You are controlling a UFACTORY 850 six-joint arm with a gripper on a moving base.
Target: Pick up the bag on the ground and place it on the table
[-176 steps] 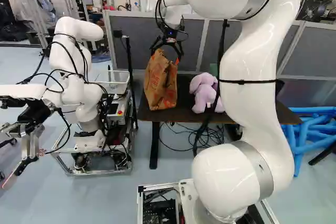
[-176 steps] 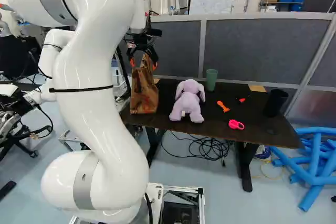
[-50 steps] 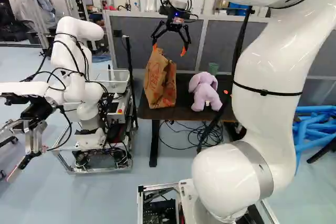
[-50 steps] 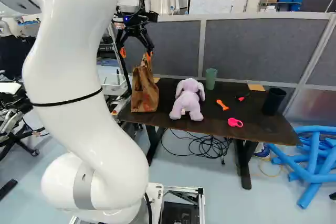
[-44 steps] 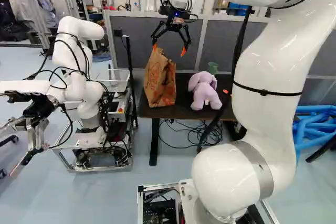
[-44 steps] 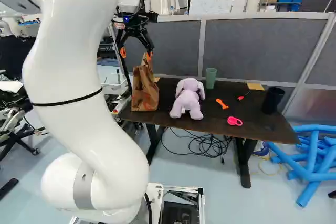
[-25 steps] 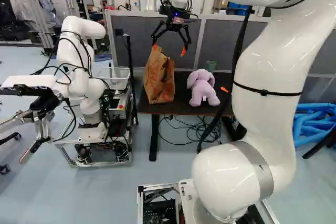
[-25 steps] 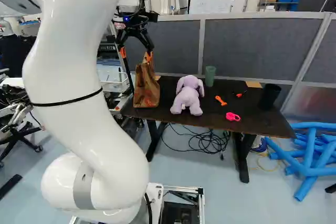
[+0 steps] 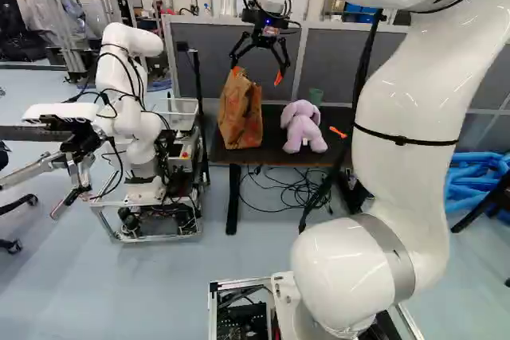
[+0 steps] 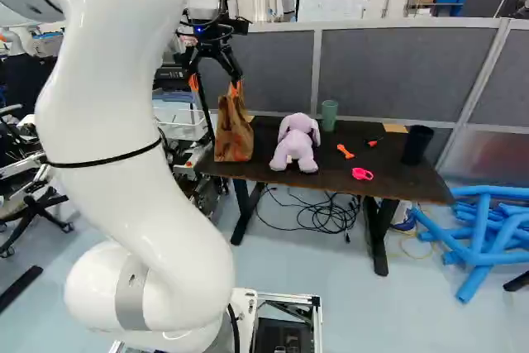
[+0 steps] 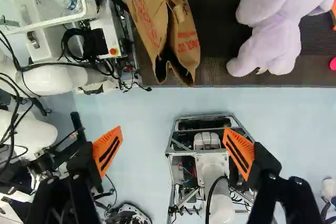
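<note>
Paper bag (image 9: 241,117) on table (image 10: 331,173) — ahead of the spread tool (image 9: 256,76).

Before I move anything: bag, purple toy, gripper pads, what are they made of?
Bag: looks like matte brown paper, with sharp creases and red print.
Purple toy: probably soft short-pile plush, given the fuzzy surface and rounded limbs.
Pads: matte orange, slotted, likely molded or printed; rubber or plastic, can't tell.
</note>
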